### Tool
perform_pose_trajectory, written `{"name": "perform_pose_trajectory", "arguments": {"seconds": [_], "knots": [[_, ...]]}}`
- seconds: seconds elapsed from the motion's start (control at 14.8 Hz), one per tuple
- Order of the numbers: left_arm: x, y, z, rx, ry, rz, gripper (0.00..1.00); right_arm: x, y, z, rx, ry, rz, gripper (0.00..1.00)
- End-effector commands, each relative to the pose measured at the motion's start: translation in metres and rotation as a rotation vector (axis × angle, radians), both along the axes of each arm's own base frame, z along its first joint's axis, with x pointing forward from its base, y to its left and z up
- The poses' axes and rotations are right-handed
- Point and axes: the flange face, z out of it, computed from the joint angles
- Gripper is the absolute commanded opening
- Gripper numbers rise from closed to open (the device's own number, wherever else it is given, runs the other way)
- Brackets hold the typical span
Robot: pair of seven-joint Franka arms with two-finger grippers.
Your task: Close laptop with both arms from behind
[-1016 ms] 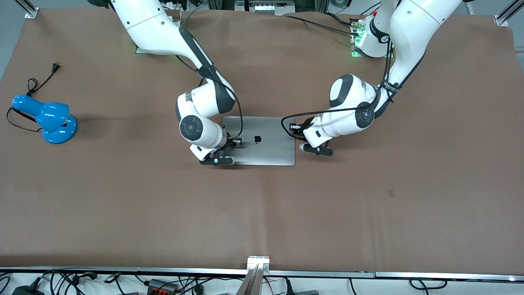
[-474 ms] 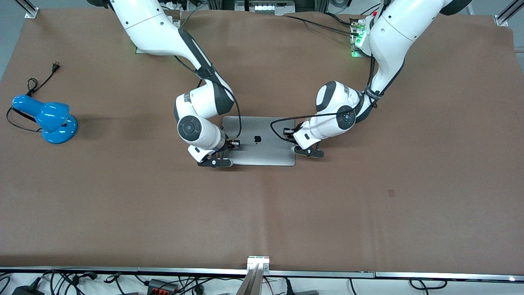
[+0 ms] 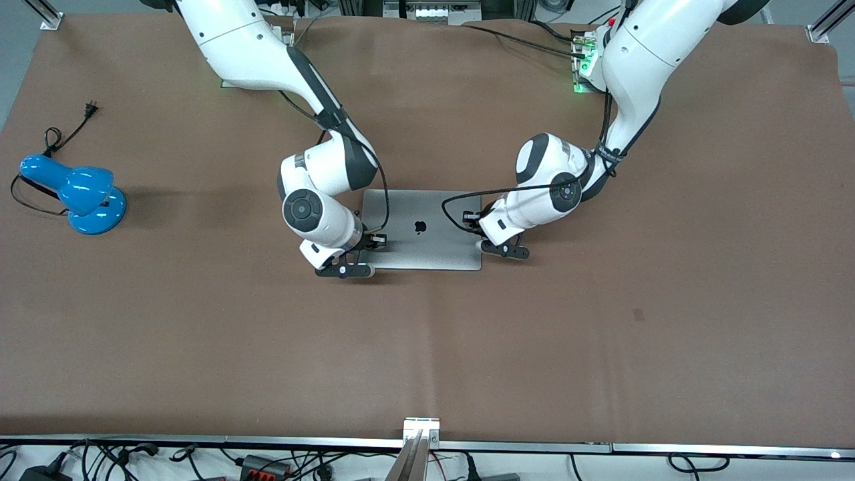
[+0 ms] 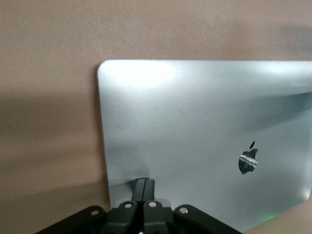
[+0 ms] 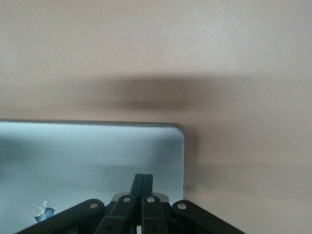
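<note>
The silver-grey laptop lies closed and flat on the brown table, its lid with the black apple logo facing up. My left gripper is shut and empty, with its fingertips down on the lid near the corner toward the left arm's end; the shut fingers show against the metal. My right gripper is shut and empty on the lid near the corner toward the right arm's end, its fingers pressed together. Keyboard, trackpad and screen are hidden inside.
A blue desk lamp with a black cord and plug stands at the right arm's end of the table. A metal bracket sits at the table edge nearest the front camera.
My left gripper has come down onto the laptop's lid edge. My right gripper has shifted slightly toward the lid's corner. The lid stays flat.
</note>
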Motion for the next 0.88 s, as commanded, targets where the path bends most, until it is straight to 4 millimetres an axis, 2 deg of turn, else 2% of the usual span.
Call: {"name": "perform_pose_trajectory", "arguments": {"seconds": [0.0, 0.27, 0.47, 0.61, 0.81], "knots": [[0.007, 0.003, 0.024, 0.009, -0.014, -0.023, 0.00, 0.009, -0.013, 0.042, -0.033, -0.029, -0.001, 0.00], [0.017, 0.027, 0.086, 0.026, 0.026, -0.048, 0.00, 0.021, -0.043, 0.094, -0.086, -0.068, 0.013, 0.00], [0.022, 0.058, 0.134, 0.056, 0.052, -0.067, 0.00, 0.024, -0.069, 0.138, -0.140, -0.086, 0.035, 0.00], [0.032, 0.084, 0.178, 0.117, 0.033, -0.100, 0.00, 0.023, -0.085, 0.170, -0.161, -0.091, 0.034, 0.00], [0.037, 0.119, 0.254, 0.166, 0.072, -0.126, 0.00, 0.029, -0.105, 0.215, -0.179, -0.059, 0.014, 0.00]]}}
